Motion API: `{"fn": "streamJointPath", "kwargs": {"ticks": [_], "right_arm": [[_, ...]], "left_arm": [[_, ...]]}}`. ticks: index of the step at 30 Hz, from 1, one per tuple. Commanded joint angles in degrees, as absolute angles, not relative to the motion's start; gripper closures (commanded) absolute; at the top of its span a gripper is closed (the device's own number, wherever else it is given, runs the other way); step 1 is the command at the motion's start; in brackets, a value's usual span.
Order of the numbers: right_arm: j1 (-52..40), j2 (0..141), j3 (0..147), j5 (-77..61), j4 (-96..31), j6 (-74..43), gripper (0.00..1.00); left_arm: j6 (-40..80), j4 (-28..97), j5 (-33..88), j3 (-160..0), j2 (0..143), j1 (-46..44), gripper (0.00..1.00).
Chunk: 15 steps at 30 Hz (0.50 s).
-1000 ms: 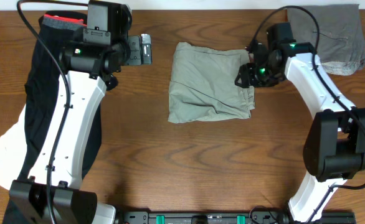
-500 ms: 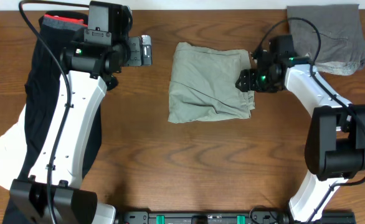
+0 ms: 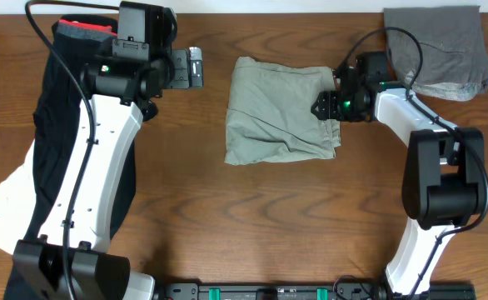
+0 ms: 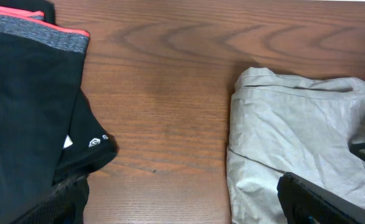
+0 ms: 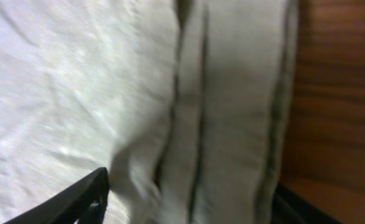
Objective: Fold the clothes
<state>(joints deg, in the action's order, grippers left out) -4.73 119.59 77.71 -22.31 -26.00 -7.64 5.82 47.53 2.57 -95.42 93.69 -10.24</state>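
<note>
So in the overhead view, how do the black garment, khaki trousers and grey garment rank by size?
1. black garment, partly hidden by an arm
2. khaki trousers
3. grey garment, only slightly smaller

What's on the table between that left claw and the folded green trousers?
Nothing. From the left gripper to the khaki trousers there is only bare wooden table, as the overhead view shows.

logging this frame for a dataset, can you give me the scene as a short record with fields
surface: wooden table
centre: khaki trousers, folded, wrinkled
top right corner: grey garment, folded
left side: black garment, grey waistband with red edge at the top
left gripper: open, over bare wood, holding nothing
right gripper: open, fingers astride the trousers' right folded edge
</note>
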Motion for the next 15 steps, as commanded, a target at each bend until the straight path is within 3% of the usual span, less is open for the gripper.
{"fn": "streamJointPath", "kwargs": {"ticks": [1,7,14,15], "right_arm": [[-5.7,125.5,75.9,-27.1,-27.6,-8.8,0.34],[-6.9,126.0,75.9,-32.5,-29.4,-9.4,0.55],[-7.1,126.0,75.9,-34.3,-28.9,-9.4,0.98],[-7.1,126.0,75.9,-34.6,-28.6,-9.4,0.99]], "left_arm": [[6.1,47.5,2.3,-95.1,94.4,-10.0,0.02],[6.2,47.5,2.3,-95.1,94.4,-10.0,0.02],[6.3,47.5,2.3,-95.1,94.4,-10.0,0.02],[6.3,47.5,2.3,-95.1,94.4,-10.0,0.02]]}}
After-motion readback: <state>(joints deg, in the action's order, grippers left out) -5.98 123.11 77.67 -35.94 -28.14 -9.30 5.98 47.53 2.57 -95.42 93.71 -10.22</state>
